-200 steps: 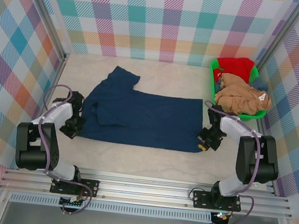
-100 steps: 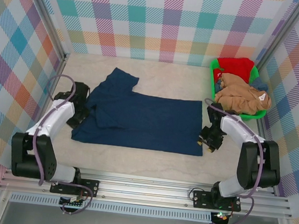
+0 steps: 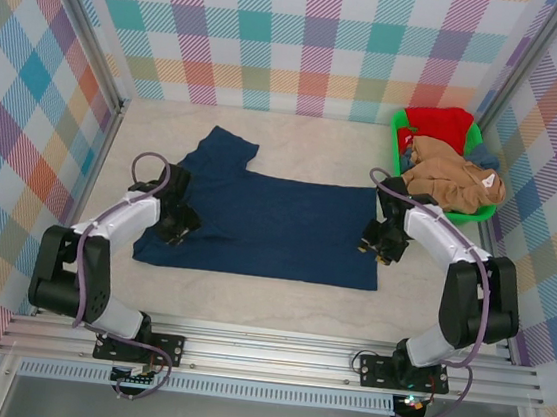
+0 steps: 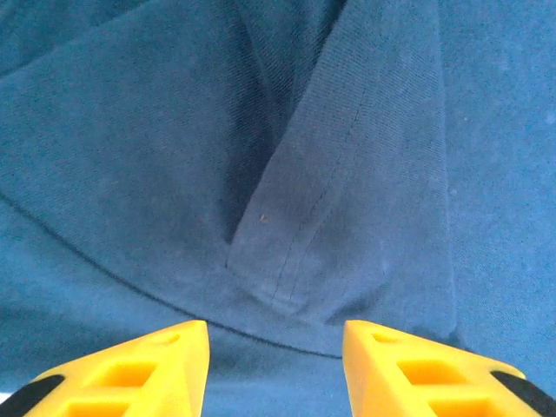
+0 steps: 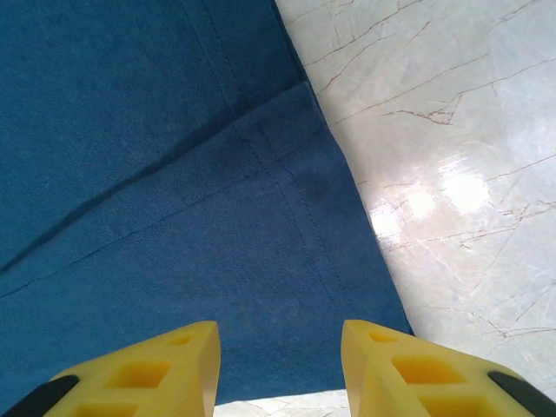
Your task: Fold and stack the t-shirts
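Plaid walls on three sides, pale marbled counter [image 3: 278, 304] below. Navy t-shirt [image 3: 277, 223] lies spread flat mid-counter, long axis left to right. One sleeve [image 3: 227, 144] pokes out at the far left; the other, the folded sleeve [image 4: 295, 226], is doubled back onto the body with its stitched hem showing. A second ago both hands were pinched shut on the shirt's near edge, one at each corner. Both have since let go and travelled inward, away from that edge. The near edge now sits slightly nearer the arm bases and lies straighter. Left hand [image 3: 178, 227] hangs over the folded sleeve, fingers [image 4: 139, 373] spread, nothing between them. Right hand [image 3: 373, 242] is over the hem corner [image 5: 347, 261] at the shirt's right end, jaws likewise spread and empty, bare counter just beside the cloth. Judgement: the pull-and-flatten step looks finished and the shirt has been released. Both hands seem to be lining up new grip points for a first fold. No body fold yet, no stack begun. Well off to the far right, the green basket [image 3: 397, 147] holds a tan shirt [image 3: 452, 183] and a red shirt [image 3: 439, 121], bunched and untouched, so most of the job remains.
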